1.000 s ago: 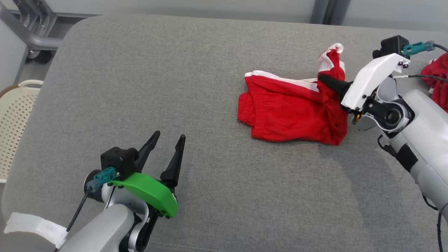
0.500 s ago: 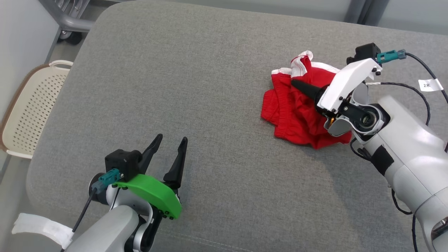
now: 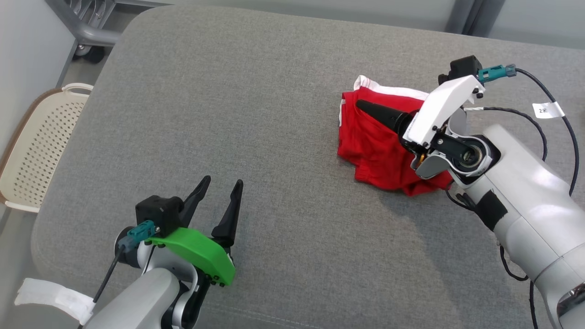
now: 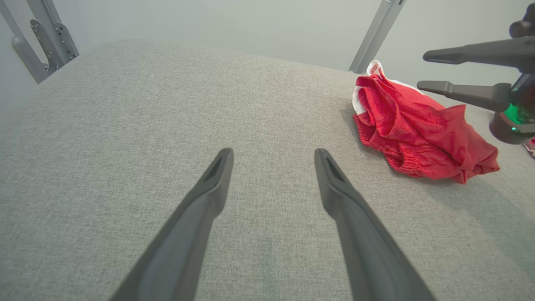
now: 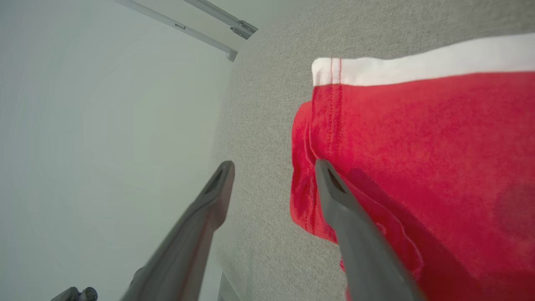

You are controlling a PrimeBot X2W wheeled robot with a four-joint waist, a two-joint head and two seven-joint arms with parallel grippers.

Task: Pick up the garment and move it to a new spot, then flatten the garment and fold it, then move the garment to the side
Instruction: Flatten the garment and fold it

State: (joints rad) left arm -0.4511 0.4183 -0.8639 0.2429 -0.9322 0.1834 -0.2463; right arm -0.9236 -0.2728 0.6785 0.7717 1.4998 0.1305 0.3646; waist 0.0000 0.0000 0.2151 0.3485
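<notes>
1. Released just now: the right gripper (image 5: 273, 164), clamped on cloth a second back, has its fingers spread. The red shorts (image 3: 374, 146) have dropped from a lifted fold into a low heap.
2. Nearest, the left gripper (image 3: 222, 180) hovers with fingers apart over bare grey cushion (image 3: 274, 91), holding nothing. The shorts lie well apart from it, ahead and to its right.
3. Farther off, the shorts rest on the cushion's right part, directly under the right gripper, so that arm is much the nearer. One finger overlies red cloth, the other bare cushion past the cloth's edge.
4. The heap runs slantwise with its white band on the far edge. Bunched as it is, its true long axis is hard to judge.
5. The right wrist covers the heap's right end, and whether a finger touches the cloth cannot be told.
</notes>
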